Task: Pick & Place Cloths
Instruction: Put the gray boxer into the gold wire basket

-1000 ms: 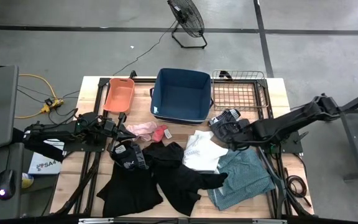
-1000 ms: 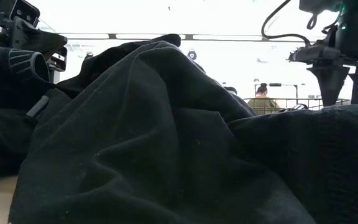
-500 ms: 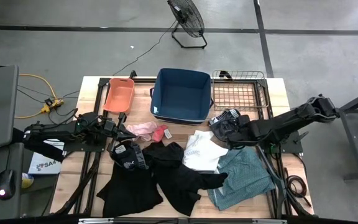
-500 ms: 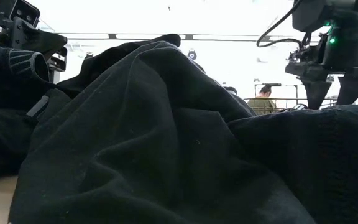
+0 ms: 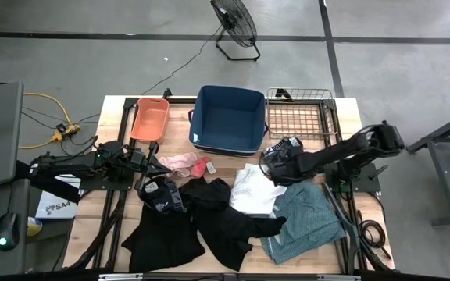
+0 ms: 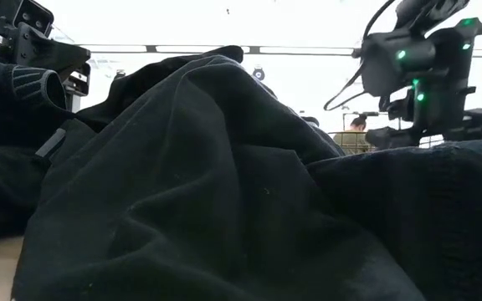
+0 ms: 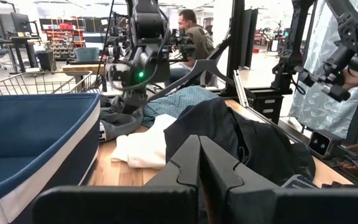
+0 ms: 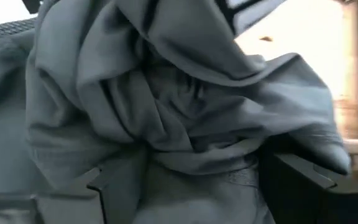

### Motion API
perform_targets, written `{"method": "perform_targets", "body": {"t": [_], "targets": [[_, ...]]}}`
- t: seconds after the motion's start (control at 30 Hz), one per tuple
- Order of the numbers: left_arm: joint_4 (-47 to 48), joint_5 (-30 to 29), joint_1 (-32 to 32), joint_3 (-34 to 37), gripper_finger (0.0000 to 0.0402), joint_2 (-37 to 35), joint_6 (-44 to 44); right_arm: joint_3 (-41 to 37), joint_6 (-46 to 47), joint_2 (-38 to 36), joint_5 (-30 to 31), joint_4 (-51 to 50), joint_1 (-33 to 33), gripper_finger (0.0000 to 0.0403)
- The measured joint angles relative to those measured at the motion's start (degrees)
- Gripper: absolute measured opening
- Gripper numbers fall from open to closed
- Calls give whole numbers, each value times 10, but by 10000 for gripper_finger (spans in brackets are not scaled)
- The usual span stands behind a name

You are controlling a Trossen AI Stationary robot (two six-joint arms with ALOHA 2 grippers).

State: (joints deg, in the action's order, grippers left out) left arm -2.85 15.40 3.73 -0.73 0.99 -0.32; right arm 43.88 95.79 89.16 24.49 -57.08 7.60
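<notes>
Cloths lie strewn over the table: large black garments (image 5: 201,218), a teal-grey shirt (image 5: 307,218), a white piece (image 5: 252,187), pink (image 5: 176,161) and red (image 5: 203,166) scraps, and a dark grey garment with a patterned part (image 5: 286,146). My right gripper (image 5: 274,165) is open and sits down in that grey garment (image 8: 179,99), one finger on each side of a bunch of it. My left gripper (image 5: 155,158) waits shut near the pink scrap, holding nothing (image 7: 197,155). In the low view a black garment (image 6: 224,184) hides most of the table. My right gripper comes at the dark grey garment slanting down from the table's right. A bunched fold of it (image 8: 197,155) fills the gap between the spread fingers (image 8: 101,183) and lies against them. The garment rests on the table beside the white piece.
At the far edge stand an orange bin (image 5: 149,117), a navy bin (image 5: 229,117) and a wire basket (image 5: 303,113). A small black piece with white marks (image 5: 162,195) lies near the left arm. Bare wood shows at the table's near left (image 5: 92,226).
My right arm has reached toward the table's left and tipped down, so its gripper has sunk lower into the grey garment. The cloths lie where they lay.
</notes>
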Motion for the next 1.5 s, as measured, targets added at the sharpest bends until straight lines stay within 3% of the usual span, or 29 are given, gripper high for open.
{"method": "perform_targets", "body": {"t": [0.13,0.23,0.6,0.9,1.33,1.5], "targets": [[0,0,0,0,1,0,0,0,-28,32,-20,36,-15,265],[0,0,0,0,1,0,0,2,-45,45,-30,54,-23,233],[0,0,0,0,1,0,0,1,-68,48,-34,71,-25,18],[0,0,0,0,1,0,0,30,-61,-4,-25,48,-4,7],[0,0,0,0,1,0,0,151,-66,-128,135,-98,46,5],[0,0,0,0,1,0,0,180,-102,-170,204,-110,52,5]]}}
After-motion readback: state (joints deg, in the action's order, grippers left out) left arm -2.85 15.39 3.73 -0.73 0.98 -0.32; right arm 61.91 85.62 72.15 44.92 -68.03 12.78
